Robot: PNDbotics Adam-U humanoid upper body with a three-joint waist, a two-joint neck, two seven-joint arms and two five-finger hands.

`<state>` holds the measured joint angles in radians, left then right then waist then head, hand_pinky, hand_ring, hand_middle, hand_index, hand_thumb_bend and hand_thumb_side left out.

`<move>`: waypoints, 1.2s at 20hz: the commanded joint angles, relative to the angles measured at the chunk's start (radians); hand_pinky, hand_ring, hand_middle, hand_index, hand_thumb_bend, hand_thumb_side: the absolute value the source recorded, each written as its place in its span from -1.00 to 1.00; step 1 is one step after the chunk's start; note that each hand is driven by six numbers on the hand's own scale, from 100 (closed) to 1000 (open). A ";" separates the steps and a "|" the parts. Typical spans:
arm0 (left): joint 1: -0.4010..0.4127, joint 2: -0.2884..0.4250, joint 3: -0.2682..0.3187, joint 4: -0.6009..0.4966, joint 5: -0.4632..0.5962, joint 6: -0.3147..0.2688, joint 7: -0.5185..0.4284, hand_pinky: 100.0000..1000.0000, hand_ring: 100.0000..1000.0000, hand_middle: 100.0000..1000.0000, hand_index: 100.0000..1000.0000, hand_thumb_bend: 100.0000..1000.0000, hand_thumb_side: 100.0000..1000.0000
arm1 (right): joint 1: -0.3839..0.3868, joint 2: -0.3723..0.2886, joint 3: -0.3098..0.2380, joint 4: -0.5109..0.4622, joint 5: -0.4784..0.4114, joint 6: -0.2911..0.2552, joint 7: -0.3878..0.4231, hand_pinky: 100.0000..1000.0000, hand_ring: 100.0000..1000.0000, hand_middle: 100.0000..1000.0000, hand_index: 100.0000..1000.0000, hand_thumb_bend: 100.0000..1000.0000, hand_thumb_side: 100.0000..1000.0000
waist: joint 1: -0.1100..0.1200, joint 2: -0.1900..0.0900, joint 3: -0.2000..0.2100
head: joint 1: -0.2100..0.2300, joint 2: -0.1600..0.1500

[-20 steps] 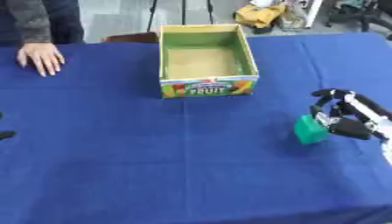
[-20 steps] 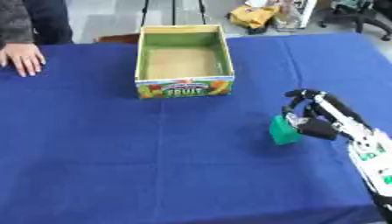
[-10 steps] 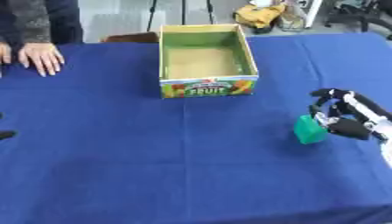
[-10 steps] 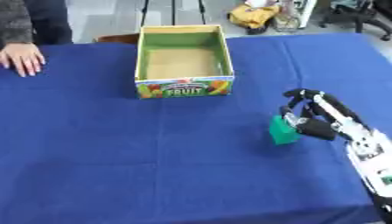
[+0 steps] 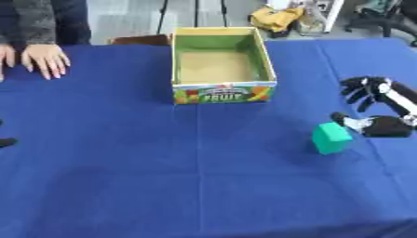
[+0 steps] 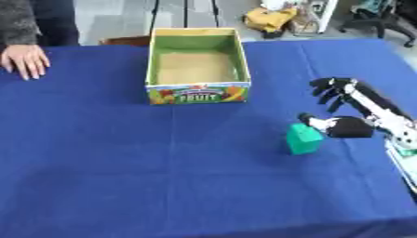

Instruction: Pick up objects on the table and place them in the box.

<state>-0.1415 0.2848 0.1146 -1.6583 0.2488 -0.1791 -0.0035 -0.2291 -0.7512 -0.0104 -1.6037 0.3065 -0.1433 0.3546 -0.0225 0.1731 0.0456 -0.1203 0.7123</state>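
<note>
At about three o'clock on the blue tablecloth (image 5: 122, 176) your right hand (image 6: 350, 111) hangs spread wide — fingers (image 6: 326, 88) fanned out toward the left, thumb (image 6: 313, 122) reaching toward nine o'clock, with its tip at the top right corner of the green block (image 6: 303, 138). You cannot tell from either view whether the thumb tip actually touches the block or stops just short of it; nothing is curled round it, so your hand holds nothing.

That green block sits upright on the cloth at roughly four o'clock from the box (image 5: 221, 90), well apart from it. It looks like a small cube-like piece with a lighter top face.

Your box stands at twelve o'clock, near the far edge of the table — an open cardboard carton with a green inner wall, a tan floor and a fruit print on its front panel. No object shows inside it.

At nine o'clock, at the very left edge of the left eye view, a dark bit of your left hand (image 5: 5, 142) shows; its fingers cannot be made out.

At eleven o'clock a person's hand (image 5: 45, 58) lies flat on the cloth, well away from the block and the box.
</note>
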 commanded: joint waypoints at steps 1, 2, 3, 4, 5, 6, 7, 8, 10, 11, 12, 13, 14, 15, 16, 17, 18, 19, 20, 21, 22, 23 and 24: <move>-0.005 0.034 0.007 -0.009 -0.004 -0.001 -0.001 0.26 0.70 0.42 0.48 0.06 0.40 | -0.017 -0.101 0.016 -0.031 0.006 -0.017 0.077 0.20 0.52 0.50 0.79 -0.17 -0.66 | -0.004 -0.016 -0.001 | 0.004 0.010; -0.004 0.035 0.007 -0.009 -0.004 -0.001 -0.002 0.26 0.70 0.42 0.48 0.06 0.40 | -0.020 -0.115 0.022 -0.031 0.006 -0.019 0.096 0.22 0.54 0.52 0.80 -0.18 -0.68 | -0.006 -0.016 -0.001 | 0.004 0.011; -0.004 0.036 0.007 -0.009 -0.004 -0.001 -0.002 0.26 0.70 0.43 0.48 0.06 0.40 | -0.024 -0.130 0.031 -0.029 0.006 -0.021 0.114 0.22 0.54 0.52 0.80 -0.18 -0.70 | -0.007 -0.017 -0.001 | 0.004 0.012; -0.003 0.037 0.007 -0.008 -0.005 -0.001 -0.002 0.26 0.70 0.43 0.48 0.06 0.40 | -0.029 -0.141 0.038 -0.025 0.006 -0.023 0.130 0.22 0.54 0.52 0.80 -0.18 -0.71 | -0.008 -0.017 -0.001 | 0.004 0.013; -0.003 0.038 0.006 -0.008 -0.005 -0.001 -0.003 0.26 0.70 0.43 0.48 0.06 0.40 | -0.035 -0.150 0.046 -0.021 0.005 -0.024 0.143 0.22 0.54 0.53 0.80 -0.19 -0.72 | -0.009 -0.017 -0.001 | 0.004 0.014; -0.002 0.038 0.006 -0.008 -0.005 -0.001 -0.003 0.26 0.70 0.43 0.48 0.06 0.40 | -0.041 -0.156 0.052 -0.017 0.005 -0.025 0.154 0.22 0.54 0.53 0.80 -0.19 -0.73 | -0.010 -0.017 -0.001 | 0.003 0.015; -0.003 0.038 0.006 -0.008 -0.006 -0.001 -0.003 0.26 0.70 0.43 0.48 0.06 0.40 | -0.046 -0.161 0.058 -0.012 0.004 -0.027 0.162 0.22 0.54 0.53 0.80 -0.21 -0.75 | -0.010 -0.018 0.000 | 0.003 0.015; -0.003 0.039 0.006 -0.008 -0.006 -0.001 -0.003 0.26 0.70 0.43 0.48 0.06 0.40 | -0.053 -0.163 0.064 -0.007 0.004 -0.028 0.170 0.22 0.54 0.53 0.80 -0.22 -0.76 | -0.011 -0.018 0.000 | 0.004 0.015; -0.003 0.039 0.005 -0.009 -0.006 -0.001 -0.004 0.26 0.70 0.43 0.48 0.06 0.40 | -0.067 -0.163 0.074 0.006 0.006 -0.029 0.180 0.20 0.53 0.52 0.80 -0.26 -0.80 | -0.010 -0.019 0.002 | 0.004 0.015; -0.003 0.039 0.005 -0.009 -0.006 -0.001 -0.004 0.26 0.70 0.43 0.48 0.06 0.40 | -0.076 -0.161 0.079 0.015 0.006 -0.029 0.183 0.20 0.52 0.52 0.80 -0.29 -0.83 | -0.009 -0.019 0.003 | 0.003 0.015; -0.003 0.040 0.005 -0.009 -0.005 -0.001 -0.004 0.26 0.70 0.43 0.48 0.06 0.40 | -0.086 -0.159 0.083 0.025 0.007 -0.029 0.185 0.19 0.51 0.52 0.80 -0.31 -0.84 | -0.009 -0.020 0.004 | 0.001 0.015; -0.003 0.039 0.005 -0.009 -0.005 -0.001 -0.005 0.26 0.70 0.43 0.48 0.06 0.40 | -0.096 -0.157 0.090 0.037 0.007 -0.029 0.188 0.19 0.51 0.52 0.80 -0.32 -0.84 | -0.009 -0.020 0.006 | 0.000 0.015; -0.004 0.039 0.004 -0.009 -0.005 -0.001 -0.005 0.26 0.70 0.43 0.48 0.06 0.40 | -0.109 -0.155 0.098 0.051 0.008 -0.030 0.193 0.18 0.51 0.52 0.80 -0.33 -0.84 | -0.009 -0.021 0.007 | -0.001 0.015; -0.004 0.039 0.003 -0.009 -0.005 0.000 -0.006 0.26 0.70 0.43 0.48 0.06 0.40 | -0.121 -0.154 0.106 0.065 0.009 -0.032 0.199 0.18 0.51 0.52 0.80 -0.35 -0.84 | -0.008 -0.021 0.009 | -0.002 0.015; -0.004 0.039 0.003 -0.009 -0.005 0.000 -0.007 0.26 0.70 0.43 0.48 0.06 0.40 | -0.133 -0.153 0.115 0.080 0.011 -0.035 0.205 0.18 0.51 0.52 0.80 -0.35 -0.84 | -0.008 -0.021 0.011 | -0.003 0.015; -0.004 0.039 0.002 -0.008 -0.004 0.000 -0.008 0.26 0.70 0.43 0.48 0.06 0.40 | -0.144 -0.151 0.123 0.094 0.014 -0.037 0.211 0.18 0.50 0.52 0.80 -0.35 -0.84 | -0.008 -0.021 0.013 | -0.004 0.016; -0.004 0.039 0.002 -0.009 -0.004 0.000 -0.008 0.26 0.70 0.43 0.48 0.06 0.40 | -0.154 -0.150 0.131 0.107 0.016 -0.040 0.217 0.18 0.50 0.52 0.80 -0.34 -0.84 | -0.008 -0.021 0.015 | -0.005 0.015; -0.004 0.039 0.002 -0.009 -0.004 0.000 -0.008 0.26 0.70 0.43 0.48 0.06 0.40 | -0.163 -0.148 0.137 0.118 0.016 -0.045 0.222 0.18 0.50 0.52 0.80 -0.35 -0.84 | -0.007 -0.021 0.017 | -0.006 0.015; -0.005 0.039 0.002 -0.009 -0.004 -0.001 -0.009 0.26 0.70 0.43 0.48 0.06 0.40 | -0.170 -0.146 0.144 0.129 0.018 -0.048 0.227 0.18 0.50 0.52 0.80 -0.35 -0.84 | -0.007 -0.021 0.018 | -0.006 0.016; -0.005 0.039 0.002 -0.009 -0.004 -0.001 -0.009 0.26 0.70 0.43 0.48 0.06 0.40 | -0.175 -0.145 0.150 0.138 0.020 -0.051 0.232 0.18 0.50 0.52 0.80 -0.35 -0.84 | -0.007 -0.020 0.019 | -0.006 0.016; -0.004 0.039 0.002 -0.009 -0.004 0.000 -0.009 0.26 0.70 0.43 0.48 0.06 0.40 | -0.177 -0.145 0.155 0.146 0.022 -0.055 0.237 0.18 0.50 0.52 0.80 -0.35 -0.84 | -0.006 -0.020 0.020 | -0.006 0.017; -0.004 0.039 0.002 -0.009 -0.004 0.000 -0.010 0.26 0.70 0.43 0.48 0.06 0.40 | -0.179 -0.144 0.160 0.151 0.023 -0.059 0.241 0.18 0.50 0.52 0.80 -0.35 -0.84 | -0.006 -0.019 0.021 | -0.007 0.017; -0.004 0.039 0.002 -0.009 -0.004 -0.001 -0.010 0.26 0.70 0.43 0.48 0.06 0.40 | -0.179 -0.144 0.163 0.154 0.024 -0.062 0.244 0.18 0.50 0.52 0.80 -0.35 -0.84 | -0.006 -0.019 0.021 | -0.007 0.018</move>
<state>-0.1396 0.3002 0.1144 -1.6532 0.2462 -0.1778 -0.0101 -0.3923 -0.8661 0.1570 -1.4524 0.3248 -0.2004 0.5920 -0.0297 0.1665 0.0677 -0.1249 0.7212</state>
